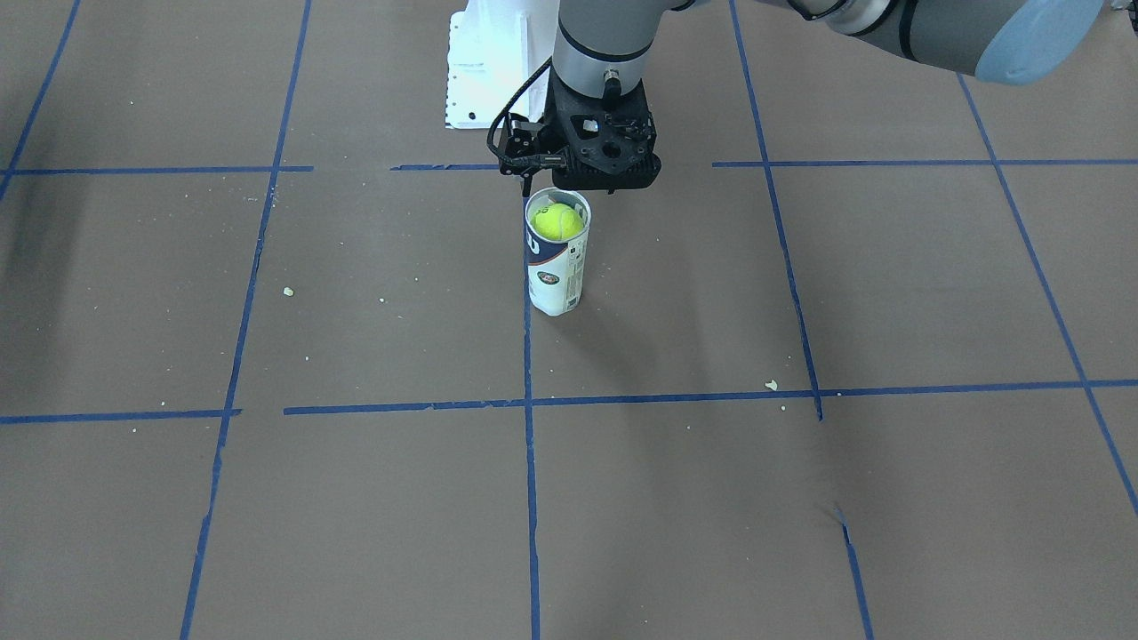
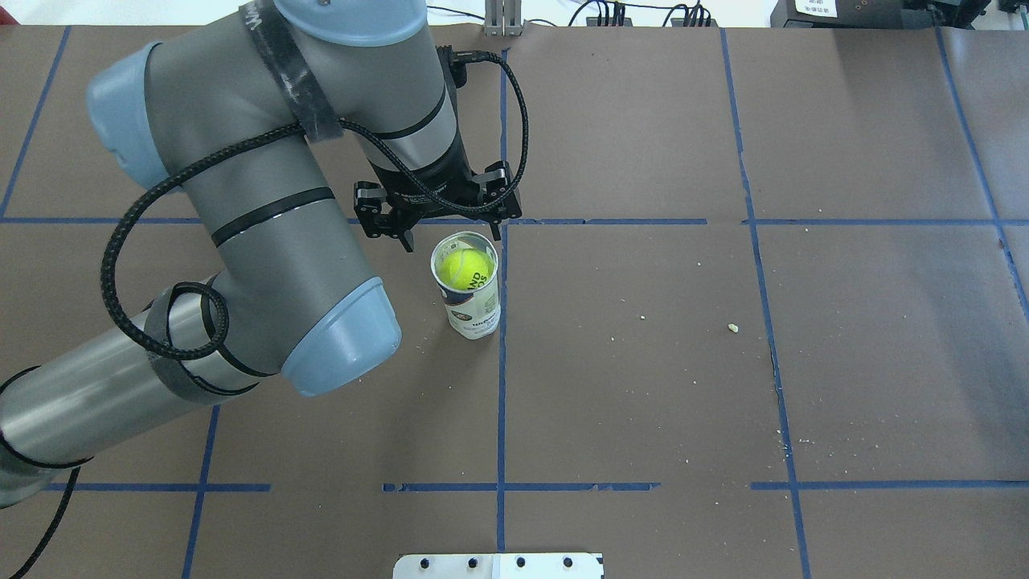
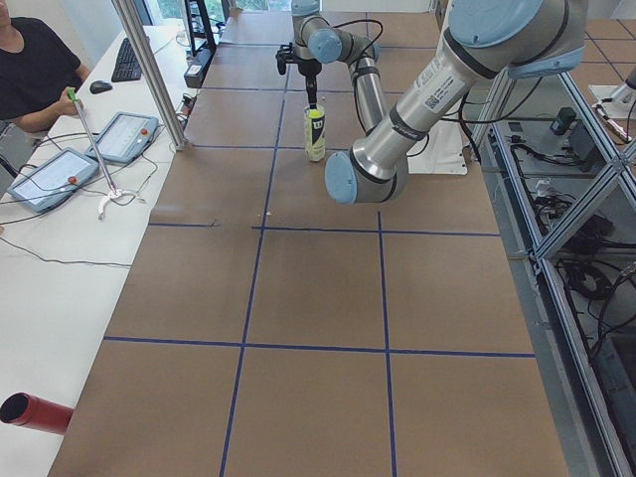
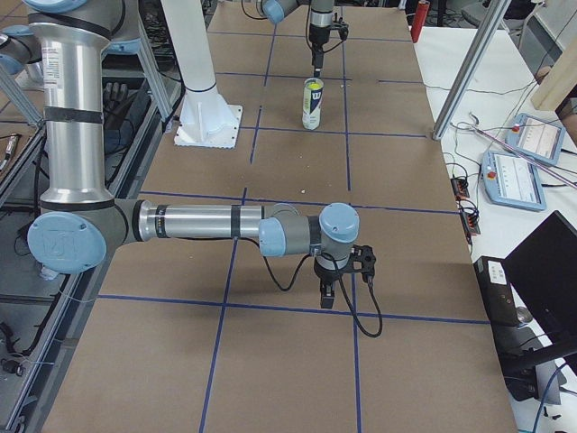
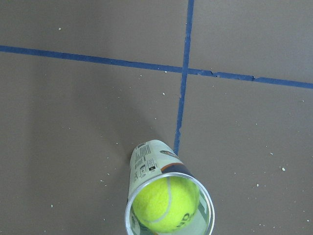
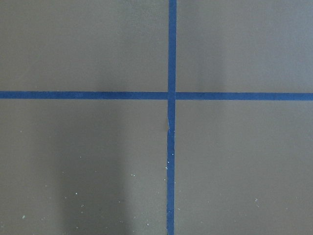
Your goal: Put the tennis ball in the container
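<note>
Now the tennis ball [image 2: 465, 268] sits inside the container [image 2: 474, 310], just under its rim. My left gripper [image 2: 453, 239] hangs above, spread wide and empty, so I should rise straight up without clipping the tube.

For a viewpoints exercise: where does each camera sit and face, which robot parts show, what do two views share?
Front-facing: across the table, facing the white base; left gripper above the tall clear blue-labelled tube.
Overhead: behind and above, looking down; left arm.
Exterior left: table's end; left arm near.
Exterior right: opposite end; right arm, right gripper near.
Left wrist: downward onto the tube; no body.
Right wrist: downward at blue tape lines; no body.
Front-facing and overhead share the fuzzy yellow-green tennis ball inside the tube.
</note>
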`<state>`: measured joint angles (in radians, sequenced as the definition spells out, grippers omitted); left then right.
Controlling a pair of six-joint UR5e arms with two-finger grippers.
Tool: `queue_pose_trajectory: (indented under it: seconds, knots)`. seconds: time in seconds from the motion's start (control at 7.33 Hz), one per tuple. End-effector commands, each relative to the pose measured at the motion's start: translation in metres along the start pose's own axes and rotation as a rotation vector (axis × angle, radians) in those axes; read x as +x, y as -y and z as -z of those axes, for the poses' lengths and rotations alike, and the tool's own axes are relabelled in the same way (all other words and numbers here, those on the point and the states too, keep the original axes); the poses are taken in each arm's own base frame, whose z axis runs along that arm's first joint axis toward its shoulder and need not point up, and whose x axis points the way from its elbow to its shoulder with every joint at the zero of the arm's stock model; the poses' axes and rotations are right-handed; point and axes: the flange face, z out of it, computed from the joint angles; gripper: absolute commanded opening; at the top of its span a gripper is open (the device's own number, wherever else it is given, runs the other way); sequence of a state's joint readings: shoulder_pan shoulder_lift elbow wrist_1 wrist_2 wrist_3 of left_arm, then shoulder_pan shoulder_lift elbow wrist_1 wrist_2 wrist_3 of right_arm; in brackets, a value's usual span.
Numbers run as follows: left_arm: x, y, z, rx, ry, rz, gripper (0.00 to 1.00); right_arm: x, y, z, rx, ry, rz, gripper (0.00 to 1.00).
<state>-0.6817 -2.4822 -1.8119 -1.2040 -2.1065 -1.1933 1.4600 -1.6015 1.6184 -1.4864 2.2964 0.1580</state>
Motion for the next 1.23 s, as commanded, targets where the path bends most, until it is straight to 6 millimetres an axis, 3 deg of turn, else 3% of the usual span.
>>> queue_pose_trajectory:
  seconds: [0.0, 0.14, 0.27, 0.55, 0.68, 0.82, 0.95, 1.09]
  knots:
    - [-0.032, -0.019, 0.015, 0.019, -0.032, -0.081, 1.0, 0.0, 0.0, 0.0, 0.0, 0.0, 0.0, 1.0]
    - [-0.053, -0.019, 0.015, 0.026, -0.023, -0.17, 1.0, 0.0, 0.0, 0.0, 0.0, 0.0, 0.0, 1.0]
    - [-0.078, 0.005, 0.024, 0.059, -0.002, -0.192, 1.0, 0.0, 0.0, 0.0, 0.0, 0.0, 0.0, 1.0]
    - [-0.177, 0.075, 0.061, 0.14, 0.081, -0.319, 1.0, 0.0, 0.0, 0.0, 0.0, 0.0, 0.0, 1.0]
    - [-0.242, 0.105, 0.084, 0.152, 0.108, -0.331, 1.0, 0.0, 0.0, 0.0, 0.0, 0.0, 0.0, 1.0]
    - [-0.323, 0.127, 0.105, 0.154, 0.14, -0.345, 1.0, 0.0, 0.0, 0.0, 0.0, 0.0, 0.0, 1.0]
    - [-0.415, 0.138, 0.129, 0.165, 0.197, -0.352, 1.0, 0.0, 0.0, 0.0, 0.0, 0.0, 0.0, 1.0]
    - [-0.488, 0.148, 0.144, 0.151, 0.238, -0.381, 1.0, 0.0, 0.0, 0.0, 0.0, 0.0, 0.0, 1.0]
